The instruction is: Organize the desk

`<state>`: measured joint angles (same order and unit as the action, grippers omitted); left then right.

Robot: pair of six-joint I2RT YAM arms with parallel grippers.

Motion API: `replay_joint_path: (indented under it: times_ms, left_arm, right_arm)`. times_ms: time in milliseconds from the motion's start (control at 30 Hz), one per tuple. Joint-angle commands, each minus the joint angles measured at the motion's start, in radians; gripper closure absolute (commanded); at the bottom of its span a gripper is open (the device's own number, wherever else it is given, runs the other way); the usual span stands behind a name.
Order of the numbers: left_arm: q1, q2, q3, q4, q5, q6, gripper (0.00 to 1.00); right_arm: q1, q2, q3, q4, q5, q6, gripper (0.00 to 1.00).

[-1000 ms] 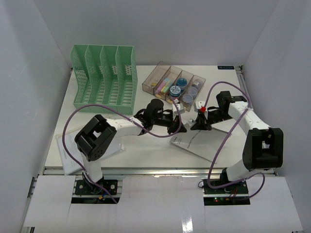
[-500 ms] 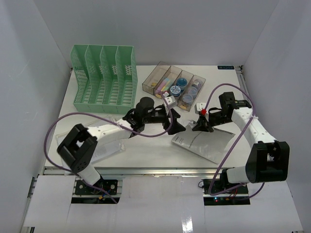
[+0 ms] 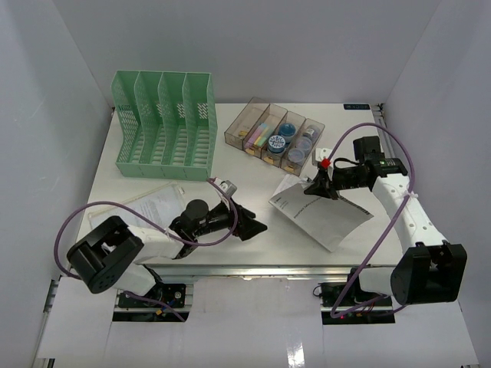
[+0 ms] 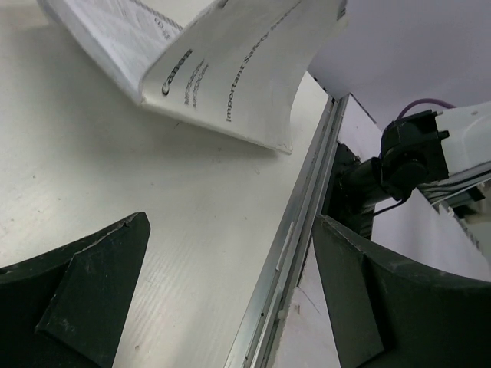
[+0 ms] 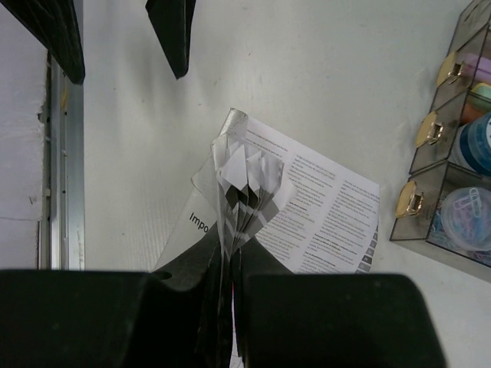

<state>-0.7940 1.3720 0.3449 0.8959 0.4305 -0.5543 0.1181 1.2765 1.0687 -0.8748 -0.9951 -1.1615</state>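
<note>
Desk (image 3: 247, 172) flat, white, rectangular; aluminium rail (image 3: 268, 269) along front.

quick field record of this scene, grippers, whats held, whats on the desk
left gripper: open, empty, low over the desk by its front rail
right gripper: shut on the booklet, holding one side up
booklet: other side rests on the desk
back left: green file rack
back middle: clear tray with small supplies
front left: clear sleeve of papers
</note>
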Motion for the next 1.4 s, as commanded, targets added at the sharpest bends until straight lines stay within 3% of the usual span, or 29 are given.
replay_joint_path:
  times_ms: [0,233,633,967,1167,1367]
  left_arm:
    - [-0.001,0.093,-0.015,0.343,-0.058,-0.194,0.02]
    - [-0.014,0.275,0.062,0.544,-0.103,-0.262,0.02]
    - [-0.043,0.448,0.234,0.603,-0.136,-0.229,0.04]
    - [-0.053,0.53,0.355,0.624,-0.12,-0.214,0.12]
    - [-0.056,0.57,0.399,0.648,-0.101,-0.19,0.23]
    - [-0.056,0.58,0.428,0.671,-0.068,-0.164,0.45]
  right_arm:
    - [-0.001,-0.048,0.059,0.083,-0.062,0.134,0.92]
    - [-0.001,-0.098,0.031,0.193,-0.074,0.282,0.92]
    - [-0.001,-0.147,-0.039,0.393,-0.114,0.527,0.92]
    - [-0.001,-0.158,-0.072,0.479,-0.145,0.66,0.92]
    - [-0.002,-0.164,-0.084,0.49,-0.143,0.68,0.92]
    - [-0.003,-0.157,-0.104,0.506,-0.131,0.689,0.92]
